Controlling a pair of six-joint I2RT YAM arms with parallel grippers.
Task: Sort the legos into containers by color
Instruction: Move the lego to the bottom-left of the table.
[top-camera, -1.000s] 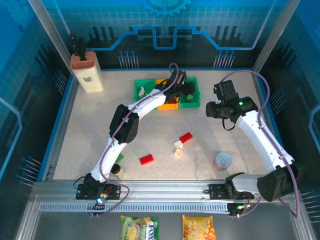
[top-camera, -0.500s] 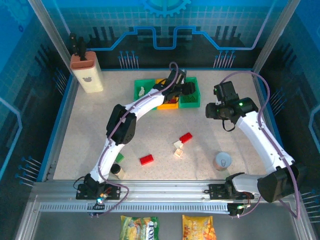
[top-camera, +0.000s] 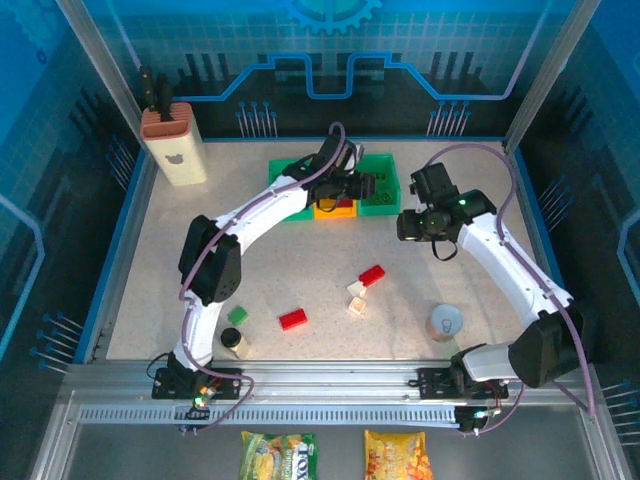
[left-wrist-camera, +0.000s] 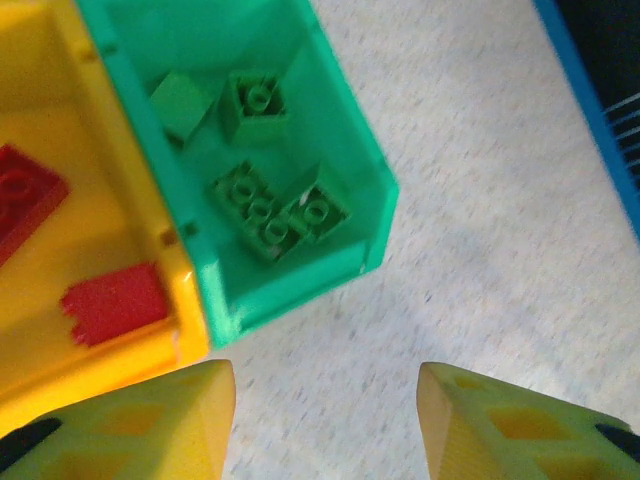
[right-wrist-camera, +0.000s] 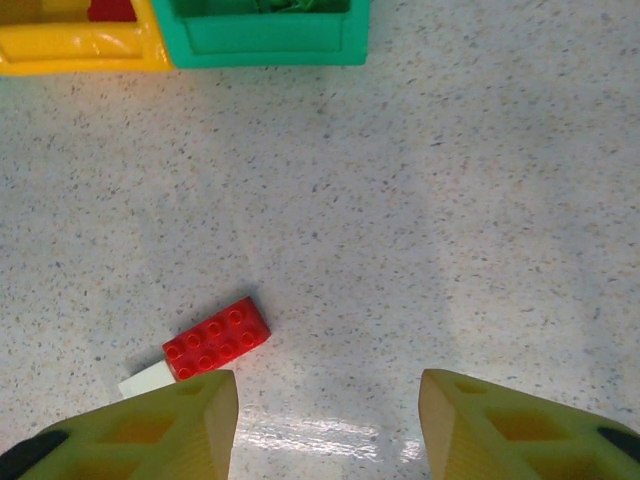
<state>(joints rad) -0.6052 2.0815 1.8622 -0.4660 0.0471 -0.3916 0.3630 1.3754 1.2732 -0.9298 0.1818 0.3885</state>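
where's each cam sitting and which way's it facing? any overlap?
Top external: above-behind the bases, facing down on the speckled table; left arm, right arm.
Left wrist: facing down into green plastic bin and yellow-orange plastic bin; open left claw.
Right wrist: facing down at table, red plastic brick; open right claw.
Shared: both wrists see those bins.

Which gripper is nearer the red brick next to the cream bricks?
Right. The right gripper hovers open well above and to the right of the red brick; the left gripper is far back at the green bin corner.
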